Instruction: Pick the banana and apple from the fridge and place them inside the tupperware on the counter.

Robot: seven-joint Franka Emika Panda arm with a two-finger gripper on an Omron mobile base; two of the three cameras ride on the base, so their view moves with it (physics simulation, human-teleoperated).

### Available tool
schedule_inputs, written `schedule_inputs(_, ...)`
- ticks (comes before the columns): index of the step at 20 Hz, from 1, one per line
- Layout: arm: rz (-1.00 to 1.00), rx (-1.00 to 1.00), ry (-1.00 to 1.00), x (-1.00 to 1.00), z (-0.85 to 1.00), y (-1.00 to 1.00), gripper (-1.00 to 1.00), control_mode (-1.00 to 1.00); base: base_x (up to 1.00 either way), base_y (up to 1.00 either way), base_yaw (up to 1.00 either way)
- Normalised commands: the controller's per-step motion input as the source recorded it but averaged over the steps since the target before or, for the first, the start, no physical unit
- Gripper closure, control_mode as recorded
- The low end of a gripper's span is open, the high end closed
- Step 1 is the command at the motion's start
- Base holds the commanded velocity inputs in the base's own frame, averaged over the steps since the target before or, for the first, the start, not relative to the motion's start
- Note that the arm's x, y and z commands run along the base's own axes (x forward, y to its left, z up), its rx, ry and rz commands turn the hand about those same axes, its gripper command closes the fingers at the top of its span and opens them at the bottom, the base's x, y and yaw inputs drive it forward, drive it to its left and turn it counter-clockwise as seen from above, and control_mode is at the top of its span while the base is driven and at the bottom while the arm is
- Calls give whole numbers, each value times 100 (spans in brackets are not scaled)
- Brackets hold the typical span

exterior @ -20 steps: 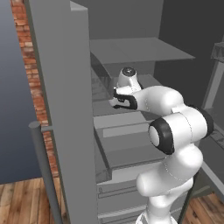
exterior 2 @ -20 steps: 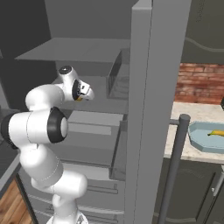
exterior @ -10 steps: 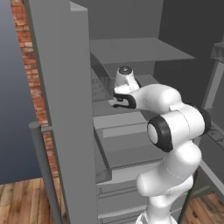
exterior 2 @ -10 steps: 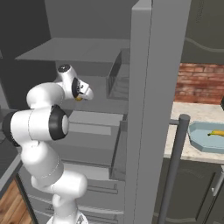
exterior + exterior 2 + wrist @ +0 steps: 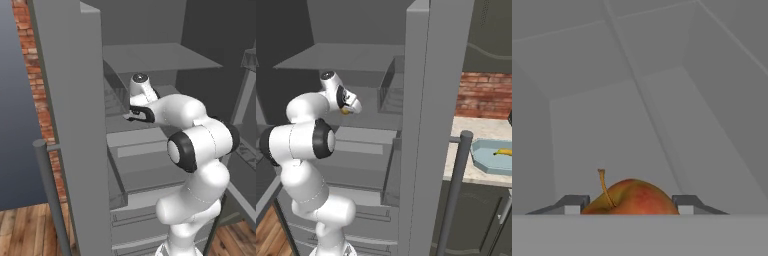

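Inside the fridge [image 5: 75,125], on the middle shelf [image 5: 612,135], the apple [image 5: 631,197] sits between the gripper [image 5: 630,204] fingers [image 5: 572,204]. Jaws partly open, one tip each side at the apple's widest part; can't tell if they're in contact, so no confirmed grip. Apple reads as light, rigid, smooth and round, so likely to roll or squirt out if pinched off-centre. Best hold: across the equator, clear of the stem. Banana [image 5: 504,151] already lies in the tupperware [image 5: 491,159] on the counter [image 5: 476,127], far right.
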Motion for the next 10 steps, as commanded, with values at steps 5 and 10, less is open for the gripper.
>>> schedule_inputs(5,5,0,-2,-91,-26,-7,100,-100,0,0,0)
schedule_inputs(10,13,0,-21,-100,18,-28,100,-100,0,0,0)
